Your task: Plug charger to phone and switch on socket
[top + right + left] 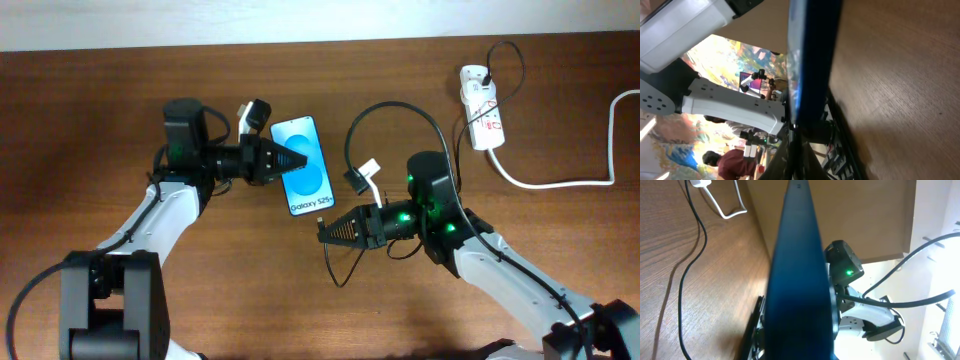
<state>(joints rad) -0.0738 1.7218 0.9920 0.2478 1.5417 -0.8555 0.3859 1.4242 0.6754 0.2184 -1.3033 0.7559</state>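
The phone (308, 172), blue-screened with "Galaxy S25+" at its near end, is held over the table by my left gripper (300, 159), which is shut on its left long edge. The left wrist view shows the phone (797, 280) edge-on, filling the middle of the frame and hiding the jaws. My right gripper (323, 232) is shut on the charger (320, 220), its plug tip right at the phone's near short end. In the right wrist view the phone (812, 55) rises edge-on above the thin dark charger (793, 150). The white socket (483, 118) lies at the far right.
The black charger cable (400, 106) arcs from my right arm up and across to the socket's far end. A thick white cord (560, 183) runs from the socket to the right table edge. A white camera mount sits on my right gripper beside the phone.
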